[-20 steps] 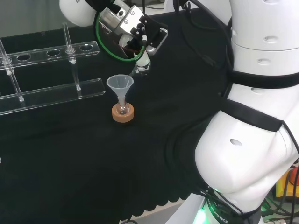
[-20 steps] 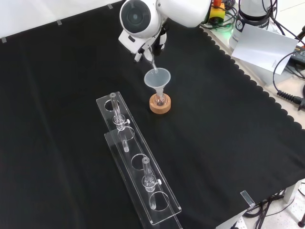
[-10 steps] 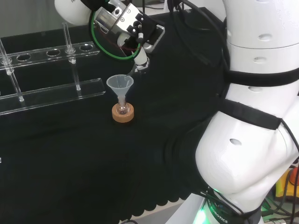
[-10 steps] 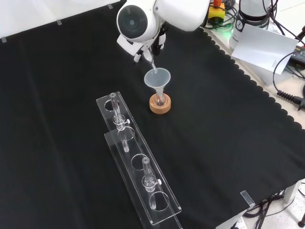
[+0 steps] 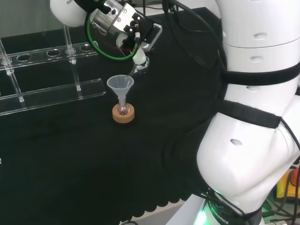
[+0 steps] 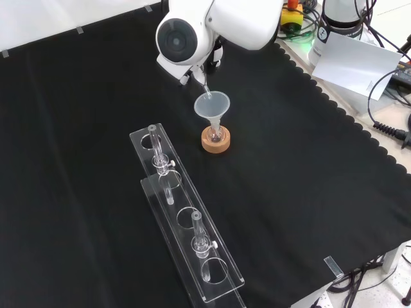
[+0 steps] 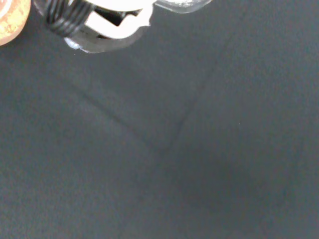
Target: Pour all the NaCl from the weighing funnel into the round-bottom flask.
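Note:
A small round-bottom flask stands on a cork ring in the middle of the black cloth. A clear plastic funnel sits in its neck. The hand is above and to the right of the funnel in the head view, shut on the clear weighing funnel. The weighing funnel is tilted down, with its narrow tip at the plastic funnel's rim. In the front view the arm's white link covers most of the hand. The wrist view catches the cork ring at a corner.
A clear acrylic rack with a few glass tubes stands left of the flask in the head view, nearer the camera in the front view. The cloth's scalloped edge, a paper sheet and cables lie at the front view's right.
The wrist and hand have shifted a little to the left in the head view and turned. The weighing funnel's tip has stayed at the plastic funnel's rim.

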